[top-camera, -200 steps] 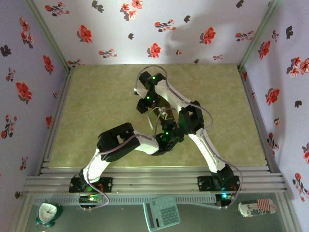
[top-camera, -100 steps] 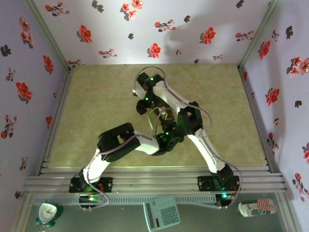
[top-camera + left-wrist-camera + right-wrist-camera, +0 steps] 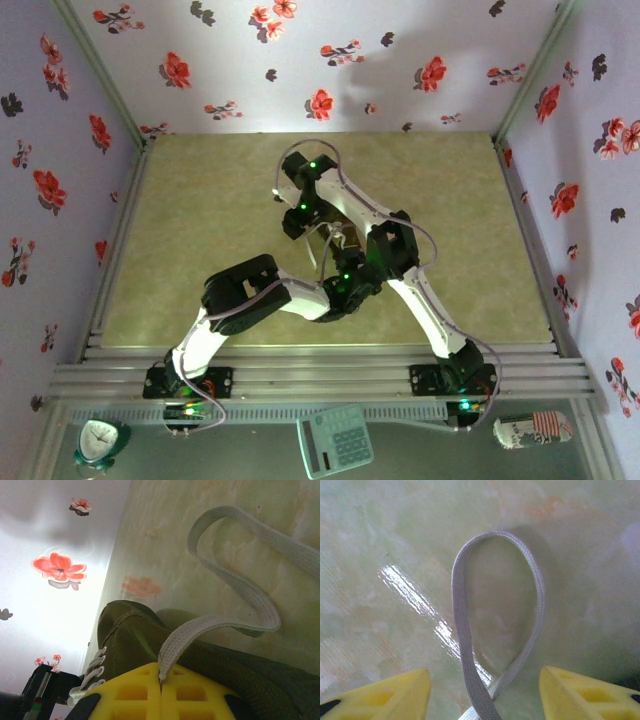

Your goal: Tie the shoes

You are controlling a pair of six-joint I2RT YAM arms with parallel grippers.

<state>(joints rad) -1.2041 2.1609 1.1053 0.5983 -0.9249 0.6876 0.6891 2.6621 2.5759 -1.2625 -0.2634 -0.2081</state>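
At the near edge of the left wrist view, the left hand (image 3: 161,685) is pinched closed on a white lace (image 3: 180,637). Just behind it the olive-green sneaker (image 3: 130,640) lies on the table (image 3: 165,545), and the lace curls out over the surface beyond. In the right wrist view, the right hand (image 3: 482,695) stands open, with a lace loop (image 3: 458,605) lying flat on the table between its spread halves.
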